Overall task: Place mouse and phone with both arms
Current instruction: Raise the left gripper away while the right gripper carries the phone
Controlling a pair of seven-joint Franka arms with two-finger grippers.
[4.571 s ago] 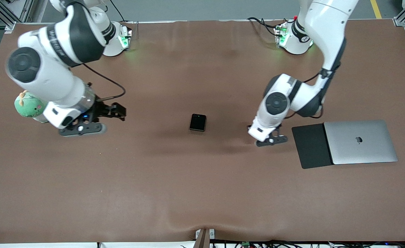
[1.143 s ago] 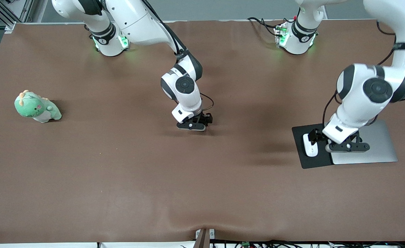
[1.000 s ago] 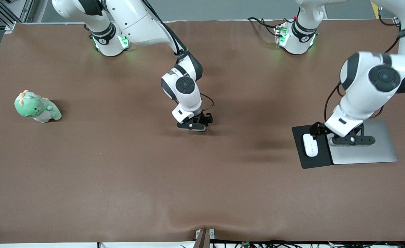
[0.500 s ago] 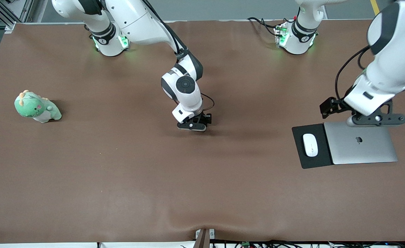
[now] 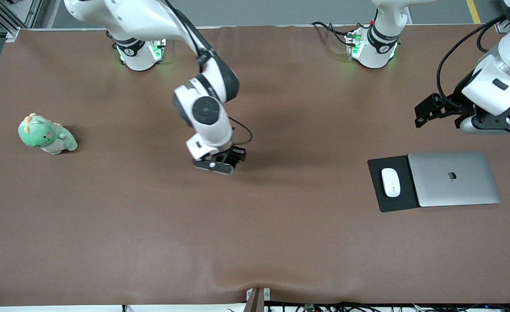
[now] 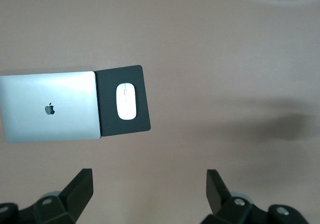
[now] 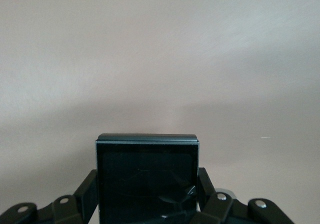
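The right hand [image 5: 225, 162] grips the phone [image 7: 147, 176] between its fingers above the mid-table [image 5: 255, 242]. The left hand [image 5: 456, 117] hangs wide open and empty above the table near the laptop [image 5: 454, 178]. The mouse [image 5: 391, 182] lies on the mouse pad [image 5: 378, 199], clear of the laptop's edge.

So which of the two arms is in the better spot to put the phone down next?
The right one. Its right gripper is shut on the phone over the middle of the table. The left gripper hangs open and empty, up above the laptop; the mouse already lies on the mouse pad.
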